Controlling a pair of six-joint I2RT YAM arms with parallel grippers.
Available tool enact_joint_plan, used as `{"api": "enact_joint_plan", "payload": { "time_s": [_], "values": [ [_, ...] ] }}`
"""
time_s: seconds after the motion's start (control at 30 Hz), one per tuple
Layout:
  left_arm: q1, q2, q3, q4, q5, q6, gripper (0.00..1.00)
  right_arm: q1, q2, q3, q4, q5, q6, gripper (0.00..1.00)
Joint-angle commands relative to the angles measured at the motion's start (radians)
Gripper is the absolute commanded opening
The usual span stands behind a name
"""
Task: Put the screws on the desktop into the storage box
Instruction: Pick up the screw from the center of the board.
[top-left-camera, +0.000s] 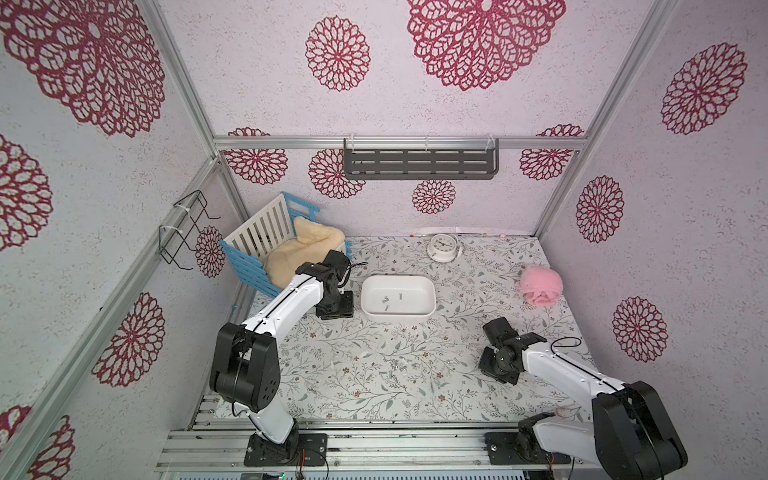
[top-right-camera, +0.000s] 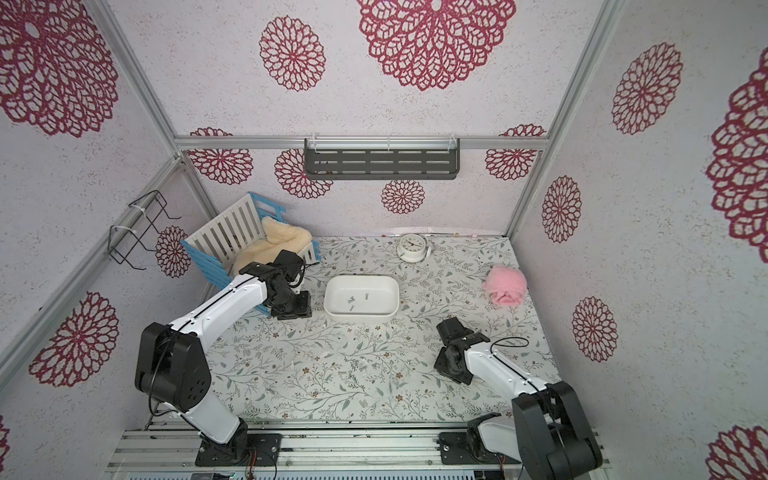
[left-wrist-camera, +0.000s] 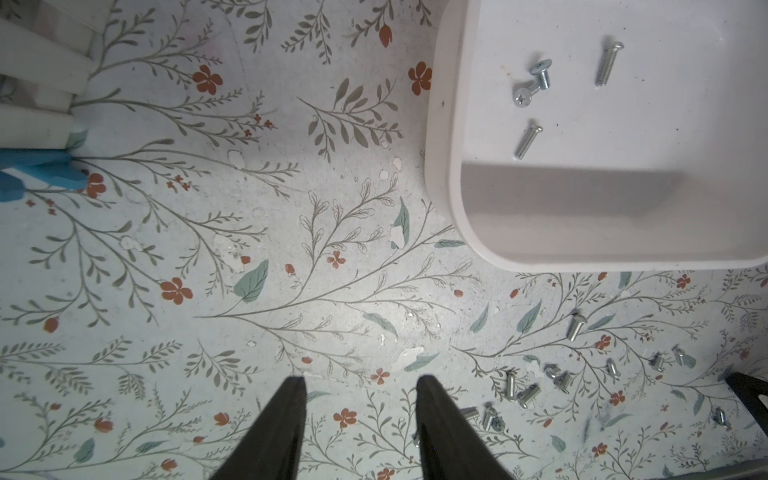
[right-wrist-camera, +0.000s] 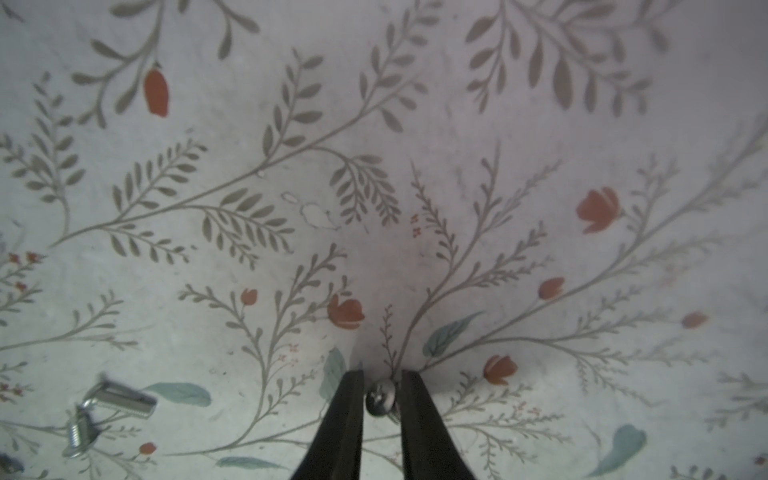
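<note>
Right arm (top-left-camera: 557, 368) low over the bench (top-left-camera: 324, 374), its jaws closing around the head of a single screw (right-wrist-camera: 380, 399), shaft hidden beneath; the hold is yet to be made, so a slow, straight lift with a firm pinch seems wise before any swing toward the storage box (top-left-camera: 398, 316); the box sits mid-bench, well apart, four screws (left-wrist-camera: 542, 77) already inside; release is best made low over its floor, lest the piece bounce out. Left arm (top-left-camera: 291, 299) hangs just beside the box, jaws parted and empty; it may crowd that side. Loose screws (left-wrist-camera: 527, 394) lie scattered between the arms; two stray screws (right-wrist-camera: 120, 400) sit near the pick. Slatted crate (top-left-camera: 249, 259), clock (top-left-camera: 442, 248) and pink puff (top-left-camera: 539, 286) stand clear of the route.
</note>
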Motion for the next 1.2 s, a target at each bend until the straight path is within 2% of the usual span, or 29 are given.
{"api": "enact_joint_plan", "payload": {
  "time_s": [0.0,0.33,0.83,1.17],
  "values": [
    [0.011,-0.023,-0.009,0.012,0.0,-0.001,0.49,-0.006,0.014,-0.019,0.019,-0.011,-0.013,0.17],
    [0.01,-0.014,-0.004,0.013,0.001,-0.001,0.48,-0.005,0.032,-0.018,0.036,-0.025,-0.017,0.07],
    [0.011,-0.007,0.004,0.012,0.003,-0.001,0.48,0.018,-0.02,0.109,-0.047,-0.03,-0.016,0.05],
    [0.027,-0.013,-0.006,0.017,-0.008,0.003,0.49,0.087,0.036,0.277,-0.091,-0.019,-0.012,0.05]
  ]
}}
